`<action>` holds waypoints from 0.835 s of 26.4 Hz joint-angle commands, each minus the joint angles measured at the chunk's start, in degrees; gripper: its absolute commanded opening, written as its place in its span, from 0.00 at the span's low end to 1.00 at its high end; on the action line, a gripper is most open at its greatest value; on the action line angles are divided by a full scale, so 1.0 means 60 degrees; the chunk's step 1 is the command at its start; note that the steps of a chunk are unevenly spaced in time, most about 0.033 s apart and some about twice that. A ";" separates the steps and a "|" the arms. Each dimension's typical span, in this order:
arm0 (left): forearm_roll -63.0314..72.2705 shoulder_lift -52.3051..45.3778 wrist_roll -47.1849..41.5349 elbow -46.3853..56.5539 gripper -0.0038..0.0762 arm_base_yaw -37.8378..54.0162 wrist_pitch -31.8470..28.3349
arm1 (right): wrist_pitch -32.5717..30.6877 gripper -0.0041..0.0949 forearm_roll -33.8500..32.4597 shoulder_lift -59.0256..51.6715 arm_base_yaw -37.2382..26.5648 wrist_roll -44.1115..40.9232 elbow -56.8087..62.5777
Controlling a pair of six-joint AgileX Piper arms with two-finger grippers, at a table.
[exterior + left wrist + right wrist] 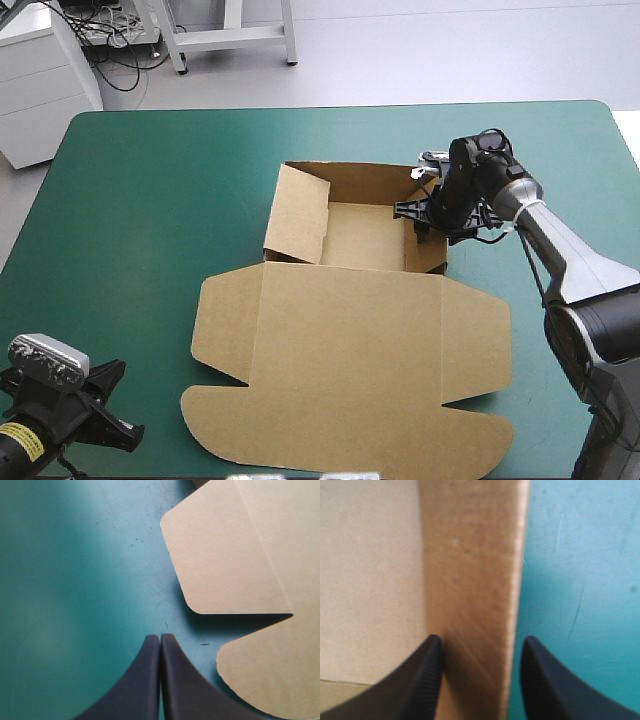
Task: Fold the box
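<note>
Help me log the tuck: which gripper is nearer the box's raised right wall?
Right. The right gripper straddles that wall, fingers open; the left gripper, shut, sits by the lid's corner.

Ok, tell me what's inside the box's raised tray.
Only bare brown floor and one finger of the right claw, which straddles the right wall. The left wall leans inward, hiding the floor under it.

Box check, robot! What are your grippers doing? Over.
Left gripper shut, beside lid flap. Right gripper open astride right wall. Box: tray up, lid flat. Nothing in the way.
</note>
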State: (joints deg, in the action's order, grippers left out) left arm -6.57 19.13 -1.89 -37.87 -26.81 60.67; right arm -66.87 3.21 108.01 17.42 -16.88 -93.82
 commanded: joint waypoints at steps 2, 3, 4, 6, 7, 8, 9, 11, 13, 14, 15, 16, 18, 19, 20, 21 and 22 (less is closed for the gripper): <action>-0.0075 0.0092 0.0028 -0.0216 0.01 -0.0041 -0.0661 | -0.0263 0.03 -0.0007 -0.0476 -0.0034 0.0127 -0.0224; -0.0082 0.0092 0.0028 -0.0216 0.01 -0.0041 -0.0661 | -0.0263 0.03 -0.0007 -0.0476 -0.0034 0.0167 -0.0224; -0.0082 0.0092 0.0033 -0.0216 0.01 -0.0041 -0.0661 | -0.0263 0.03 -0.0007 -0.0476 -0.0034 0.0167 -0.0224; -0.0082 0.0092 0.0033 -0.0216 0.01 -0.0041 -0.0661 | -0.0263 0.02 -0.0007 -0.0476 -0.0034 0.0213 -0.0224; -0.0082 0.0092 0.0033 -0.0216 0.01 -0.0041 -0.0661 | -0.0263 0.02 -0.0007 -0.0496 -0.0034 0.0213 -0.0224; -0.0082 0.0092 0.0033 -0.0216 0.01 -0.0041 -0.0661 | -0.0291 0.02 -0.0007 -0.0497 -0.0034 0.0213 -0.0281; -0.0082 0.0092 0.0033 -0.0216 0.01 -0.0041 -0.0641 | -0.0334 0.02 -0.0052 -0.0513 -0.0034 0.0236 -0.0385; -0.0082 0.0092 0.0033 -0.0216 0.01 -0.0041 -0.0629 | -0.0541 0.02 -0.0137 -0.0513 -0.0034 0.0383 -0.0748; -0.0060 0.0092 -0.0031 -0.0216 0.01 -0.0041 -0.0629 | -0.0767 0.02 -0.0346 -0.0540 -0.0093 0.0618 -0.1369; -0.0060 0.0092 -0.0031 -0.0216 0.01 -0.0041 -0.0629 | -0.0767 0.02 -0.0347 -0.0604 -0.0188 0.0618 -0.1614; -0.0060 0.0092 0.0009 -0.0216 0.01 -0.0041 -0.0650 | -0.0767 0.02 -0.0347 -0.0675 -0.0289 0.0618 -0.1920; -0.0060 0.0092 0.0031 -0.0216 0.01 -0.0041 -0.0650 | -0.0767 0.02 -0.0394 -0.0760 -0.0447 0.0618 -0.2243; -0.0081 0.0092 0.0105 -0.0216 0.01 -0.0041 -0.0650 | -0.0767 0.02 -0.0534 -0.1047 -0.1086 0.0993 -0.2991; -0.0064 0.0092 0.0105 -0.0216 0.01 -0.0041 -0.0650 | -0.0767 0.02 -0.0534 -0.1316 -0.1752 0.1227 -0.3236; -0.0064 0.0092 0.0105 -0.0216 0.01 -0.0041 -0.0650 | -0.0767 0.02 -0.0534 -0.1457 -0.2056 0.1314 -0.3262; -0.0064 0.0092 0.0084 -0.0216 0.01 -0.0041 -0.0650 | -0.0767 0.02 -0.0534 -0.1686 -0.2848 0.1444 -0.3262; -0.0064 0.0092 0.0084 -0.0216 0.01 -0.0041 -0.0664 | -0.0767 0.02 -0.0534 -0.1749 -0.3181 0.1485 -0.3262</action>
State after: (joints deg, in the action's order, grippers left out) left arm -6.82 19.13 -1.41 -37.87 -26.81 60.57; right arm -71.11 0.67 102.14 4.11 -9.47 -111.32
